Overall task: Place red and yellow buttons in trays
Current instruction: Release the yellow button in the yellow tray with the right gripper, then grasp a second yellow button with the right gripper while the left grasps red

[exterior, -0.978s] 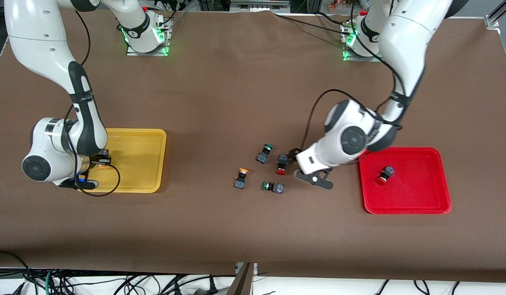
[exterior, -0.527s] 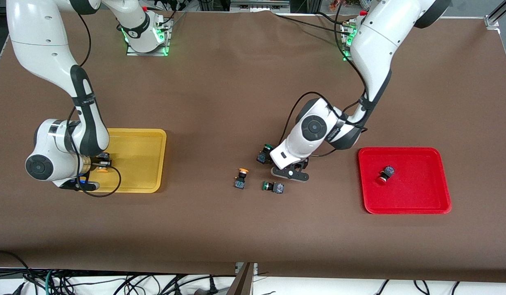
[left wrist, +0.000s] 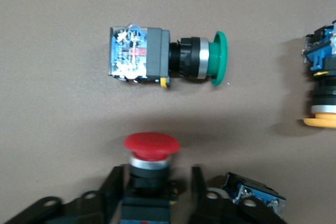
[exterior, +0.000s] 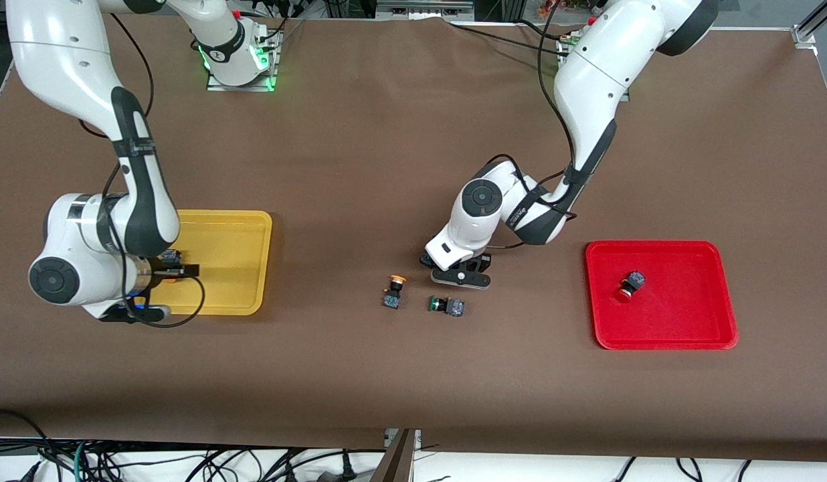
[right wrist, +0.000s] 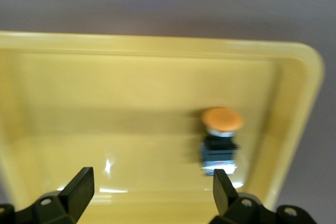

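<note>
My left gripper [exterior: 462, 276] is down over the cluster of buttons in the middle of the table. In the left wrist view it [left wrist: 156, 171] is open, one finger [left wrist: 114, 184] on each side of a red button [left wrist: 151, 148]; a gap shows on one side. That button is hidden in the front view. A yellow button [exterior: 395, 292] lies beside it, toward the right arm's end [left wrist: 323, 98]. Another red button [exterior: 629, 286] lies in the red tray [exterior: 694, 321]. My right gripper [exterior: 179, 270] is open over the yellow tray [exterior: 233, 268], where a yellow button [right wrist: 220, 137] lies.
Two green-capped buttons lie in the cluster. One [exterior: 447, 306] is nearer to the front camera than my left gripper [left wrist: 168, 59]. The other [exterior: 428, 258] is partly hidden by the left hand. The arms' bases and cables stand along the table's back edge.
My left arm has swung from beside the red tray toward the middle cluster and now straddles the red button. My right hand has shifted slightly over the yellow tray.
</note>
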Motion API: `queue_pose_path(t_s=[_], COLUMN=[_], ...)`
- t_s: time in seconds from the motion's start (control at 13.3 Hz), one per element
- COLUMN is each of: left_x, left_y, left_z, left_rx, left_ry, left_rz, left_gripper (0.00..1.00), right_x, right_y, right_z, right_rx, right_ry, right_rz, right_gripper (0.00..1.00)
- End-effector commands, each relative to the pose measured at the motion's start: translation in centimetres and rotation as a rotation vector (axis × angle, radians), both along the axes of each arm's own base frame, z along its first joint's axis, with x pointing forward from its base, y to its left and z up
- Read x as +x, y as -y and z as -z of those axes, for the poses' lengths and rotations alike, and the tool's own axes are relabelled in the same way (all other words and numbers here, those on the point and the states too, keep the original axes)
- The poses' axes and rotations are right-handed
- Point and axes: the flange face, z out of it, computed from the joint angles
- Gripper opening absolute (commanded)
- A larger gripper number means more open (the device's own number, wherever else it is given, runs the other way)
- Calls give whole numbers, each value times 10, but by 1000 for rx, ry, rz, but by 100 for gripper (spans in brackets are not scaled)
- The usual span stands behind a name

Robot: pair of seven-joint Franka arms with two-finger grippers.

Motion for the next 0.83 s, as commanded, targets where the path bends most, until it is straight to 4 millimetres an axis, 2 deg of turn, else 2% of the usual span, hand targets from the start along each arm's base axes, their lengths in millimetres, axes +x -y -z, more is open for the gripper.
queue_pose_path(t_s=[0.0,0.15,0.23,0.45,0.53,0.75], left_x=[5,9,11,18,24,55], left_y=[-2,-7,-11,-30,-43,-113], left_z=[0,-6,-11,-46,-58,-86], left_rx=[10,15,19,101,126,174], left_ry=[24,25,26,-14,-23,-52], left_rz=[-8,-9,-15,-12,24,239], left_gripper=[18,18,18,18,18,19], right_x=[-2,-2,-4,-14,-17,-26], right_y=[-41,-86,-117,-194,-211,-277], right_z=[7,8,11,18,22,32], right_rx=[43,61,67,63,74,129], right_ry=[-12,32,59,136,150,264], right_rz=[-43,-46,-26,112,153,277], right_gripper=[100,100,100,100,100,100])
